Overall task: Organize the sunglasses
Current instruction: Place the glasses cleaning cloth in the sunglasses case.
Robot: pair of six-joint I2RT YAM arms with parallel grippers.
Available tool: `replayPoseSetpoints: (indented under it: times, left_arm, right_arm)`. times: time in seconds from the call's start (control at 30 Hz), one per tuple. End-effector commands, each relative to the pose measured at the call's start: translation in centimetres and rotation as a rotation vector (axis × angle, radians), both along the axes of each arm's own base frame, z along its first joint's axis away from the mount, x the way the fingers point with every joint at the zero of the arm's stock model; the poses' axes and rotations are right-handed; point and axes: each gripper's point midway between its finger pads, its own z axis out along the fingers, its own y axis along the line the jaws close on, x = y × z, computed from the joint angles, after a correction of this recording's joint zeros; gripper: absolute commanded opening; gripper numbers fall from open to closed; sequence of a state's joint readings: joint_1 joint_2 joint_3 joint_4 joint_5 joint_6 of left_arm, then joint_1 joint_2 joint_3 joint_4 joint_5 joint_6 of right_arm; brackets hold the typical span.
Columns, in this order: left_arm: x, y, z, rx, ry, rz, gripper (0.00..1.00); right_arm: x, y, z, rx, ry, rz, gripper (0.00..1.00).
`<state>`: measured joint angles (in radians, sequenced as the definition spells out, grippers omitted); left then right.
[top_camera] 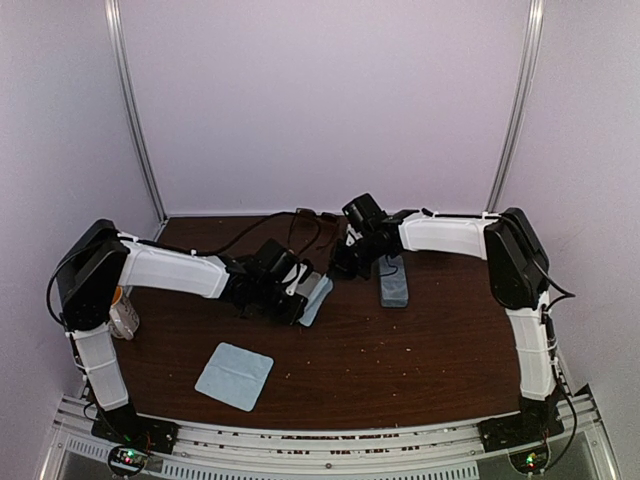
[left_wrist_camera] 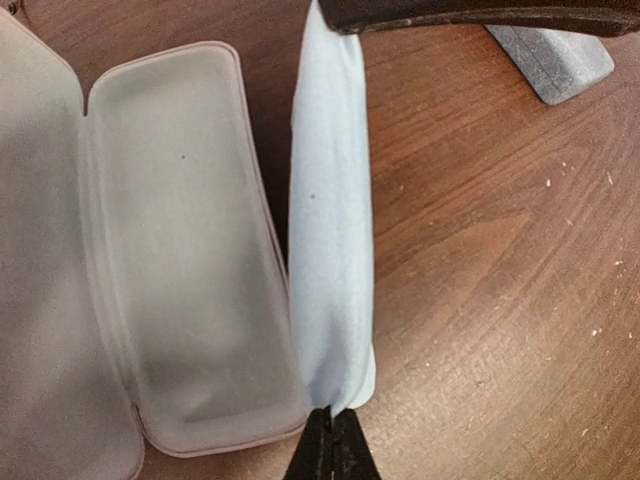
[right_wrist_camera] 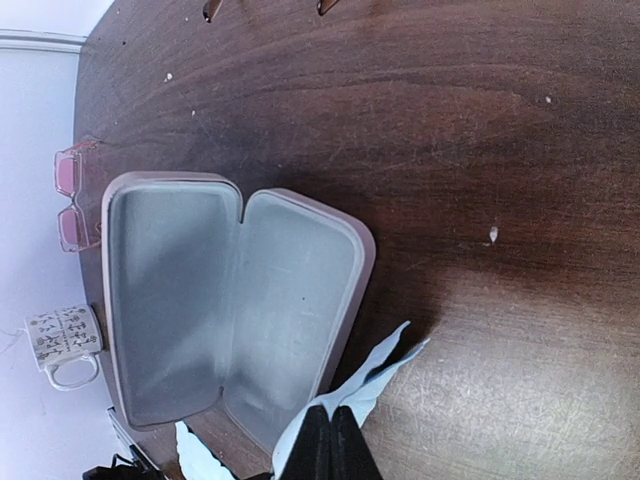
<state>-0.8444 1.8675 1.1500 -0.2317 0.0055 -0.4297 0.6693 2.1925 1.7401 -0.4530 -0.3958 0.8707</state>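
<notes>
- Lavender walls enclose a dark wooden table (top_camera: 420, 340), with two white-and-black arms bolted at its near edge, at 6 o'clock.
- At the centre of the table, an open pink case (left_wrist_camera: 170, 240) lies flat with its pale lining facing up.
- The left gripper (left_wrist_camera: 331, 432) is closed tight, pinching one end of a light-blue cloth (left_wrist_camera: 330, 200) just beside the case, on its 3 o'clock side.
- The right gripper (right_wrist_camera: 331, 425) is also fully closed, on the opposite end of that cloth, so the fabric stretches in a narrow band between the two.
- The sunglasses (top_camera: 308, 222) lie at the far edge, near 12 o'clock, just beyond both grippers. A thin wire frame shows, but the rest is too small to make out.
- A closed grey-blue case (top_camera: 393, 283) lies just right of centre, towards 2 o'clock.
- A second cloth (top_camera: 234, 375), square and light blue, lies flat near 7 o'clock.
- A patterned mug (top_camera: 125, 317) stands at the left edge, at 9 o'clock.
</notes>
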Motion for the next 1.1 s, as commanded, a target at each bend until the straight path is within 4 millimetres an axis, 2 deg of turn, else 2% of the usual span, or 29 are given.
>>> replayPoseSetpoints:
  times: [0.0,0.43,1.07]
  left_arm:
    - [0.7,0.3,-0.5,-0.012,-0.003,0.032,0.00]
    - [1.7,1.9,-0.8,0.018,-0.009,0.092,0.00]
    - [2.3,3.1,-1.9,0.052,-0.002,0.129,0.00]
  right_arm:
    - [1.5,1.0,0.8,0.012,-0.049,-0.005,0.00]
    - [3.0,2.8,1.1,0.034,-0.072,0.017,0.00]
    - [3.7,3.6,-0.9,0.026,-0.047,0.012,0.00]
